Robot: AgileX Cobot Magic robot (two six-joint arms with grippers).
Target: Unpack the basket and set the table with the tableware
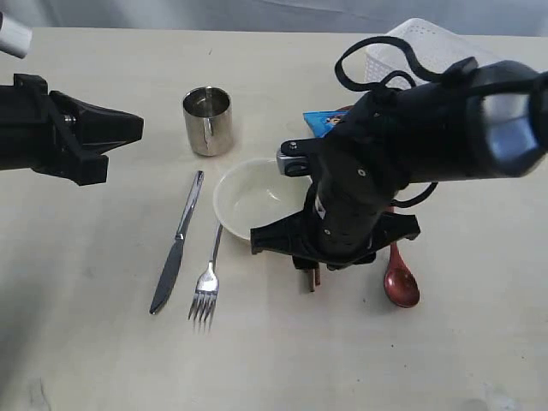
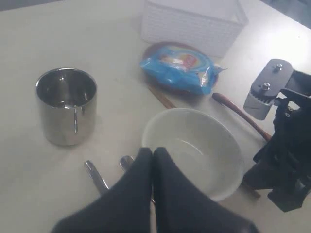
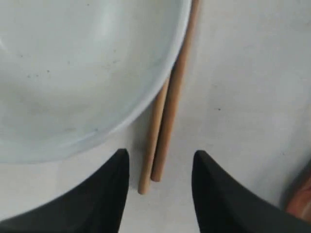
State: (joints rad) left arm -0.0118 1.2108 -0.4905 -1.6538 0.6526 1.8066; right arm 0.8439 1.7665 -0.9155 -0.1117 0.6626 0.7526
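Straddling 2 slender wooden chopsticks (image 3: 175, 97), right gripper (image 3: 161, 155) gapes (left gripper (image 2: 152, 152) pinched closed).

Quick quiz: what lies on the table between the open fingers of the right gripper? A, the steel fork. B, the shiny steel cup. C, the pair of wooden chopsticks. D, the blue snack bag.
C: the right wrist view shows the pair of wooden chopsticks lying flat between the spread fingers of the right gripper, close beside the rim of the round cream bowl.
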